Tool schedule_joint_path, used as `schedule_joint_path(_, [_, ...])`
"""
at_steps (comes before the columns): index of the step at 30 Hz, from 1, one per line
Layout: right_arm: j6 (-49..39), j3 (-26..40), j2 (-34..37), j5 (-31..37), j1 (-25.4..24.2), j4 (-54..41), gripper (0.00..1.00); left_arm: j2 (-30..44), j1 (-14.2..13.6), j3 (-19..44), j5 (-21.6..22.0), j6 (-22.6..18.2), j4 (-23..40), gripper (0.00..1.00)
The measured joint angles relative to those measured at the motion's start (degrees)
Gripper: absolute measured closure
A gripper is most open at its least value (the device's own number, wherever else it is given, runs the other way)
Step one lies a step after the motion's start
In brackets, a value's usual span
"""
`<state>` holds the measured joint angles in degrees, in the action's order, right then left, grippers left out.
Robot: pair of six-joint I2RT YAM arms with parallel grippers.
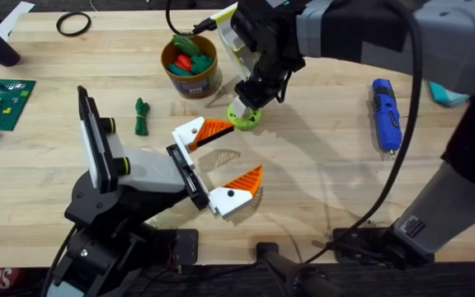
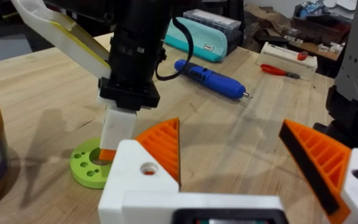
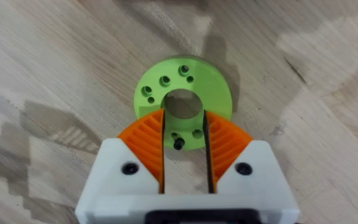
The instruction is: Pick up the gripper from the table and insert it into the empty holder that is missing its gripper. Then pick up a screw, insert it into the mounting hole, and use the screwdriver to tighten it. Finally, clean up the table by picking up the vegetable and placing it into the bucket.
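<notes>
Right end effector slightly open over green disc, holding nothing | left end effector wide open, empty.

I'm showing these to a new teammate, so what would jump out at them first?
Probably the right gripper at mid-table, pointing straight down with its orange pads low over the lime green disc. Next, the left gripper, spread wide open just in front of the disc. The blue screwdriver lies at the right, and the bucket of toys sits behind.

Blue screwdriver flat at table's right; dk-green vegetable lies near tan bucket.
</notes>
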<state>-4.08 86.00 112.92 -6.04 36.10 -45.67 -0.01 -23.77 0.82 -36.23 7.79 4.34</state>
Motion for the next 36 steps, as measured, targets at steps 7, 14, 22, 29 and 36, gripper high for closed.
schedule_joint_path(7, [-0.02, 0.0, -0.02, 0.02, 0.0, -0.58, 0.67, 0.0, 0.02, 0.0, 0.0, 0.0, -0.15, 0.016])
schedule_joint_path(14, [-0.02, -0.02, -0.02, 0.02, 0.0, -1.79, 0.67, 0.0, 0.02, 0.0, 0.0, 0.0, -0.15, 0.016])
schedule_joint_path(22, [-0.02, -0.02, -0.02, 0.0, 0.0, -3.45, 0.67, 0.0, 0.02, 0.0, 0.0, 0.0, -0.17, 0.016])
schedule_joint_path(29, [0.0, -0.02, -0.04, 0.02, 0.47, -4.74, 0.67, 0.0, 0.02, 0.0, 0.0, 0.0, -0.17, 0.016])
schedule_joint_path(36, [0.63, 0.0, -0.14, 4.66, 3.62, -6.35, 0.67, 0.02, 0.02, 0.0, 0.0, 0.02, -0.17, 0.016])
